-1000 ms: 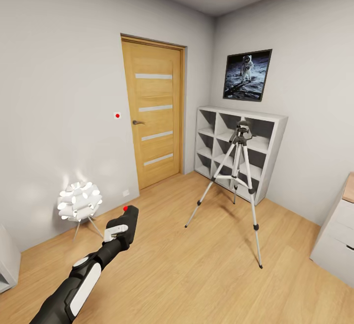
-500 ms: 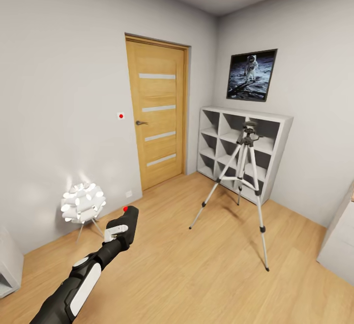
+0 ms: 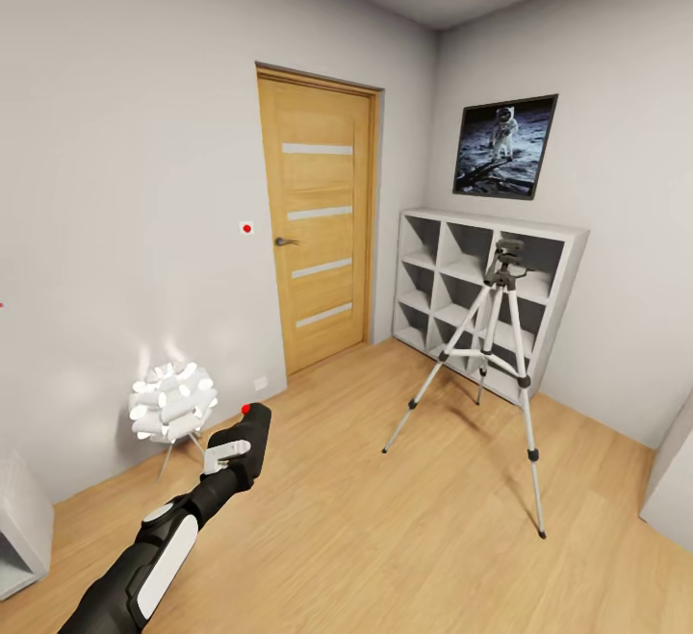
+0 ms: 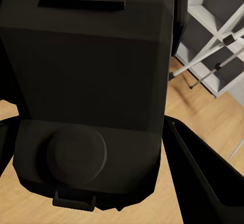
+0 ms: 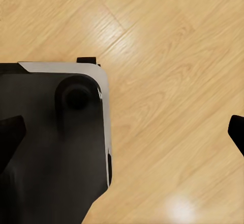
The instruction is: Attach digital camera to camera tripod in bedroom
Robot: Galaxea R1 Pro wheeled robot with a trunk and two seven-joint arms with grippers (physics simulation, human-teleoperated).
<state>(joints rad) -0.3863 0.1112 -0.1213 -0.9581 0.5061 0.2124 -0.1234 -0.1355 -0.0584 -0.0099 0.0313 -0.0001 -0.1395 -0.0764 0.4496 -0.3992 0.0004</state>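
Three silver-grey legs splay out from the camera tripod (image 3: 498, 355), which stands upright on the light wood floor (image 3: 385, 519) at about 3 o'clock in the head view, its long axis vertical and its black head at the top, just in front of the grey cube shelf (image 3: 486, 297). Well apart from it, at about 8 o'clock, the left gripper (image 3: 241, 442) is raised on its outstretched arm with the digital camera (image 3: 252, 429) clamped between its fingers; the camera's red button faces up, and its long axis runs along the gripper, tilted up and away toward the wall. From the left wrist the black camera body (image 4: 86, 96) sits close against the lens, a dark finger (image 4: 203, 178) beside it, with tripod legs (image 4: 211, 61) and shelf beyond. From the right wrist, the right gripper's (image 5: 127, 132) fingertips (image 5: 10, 135) stand wide apart with nothing between them, above the floor and a black, white-edged part of the robot. A wooden door (image 3: 318, 230), a framed astronaut picture (image 3: 507, 146) and a white lamp (image 3: 173, 401) stand along the walls.
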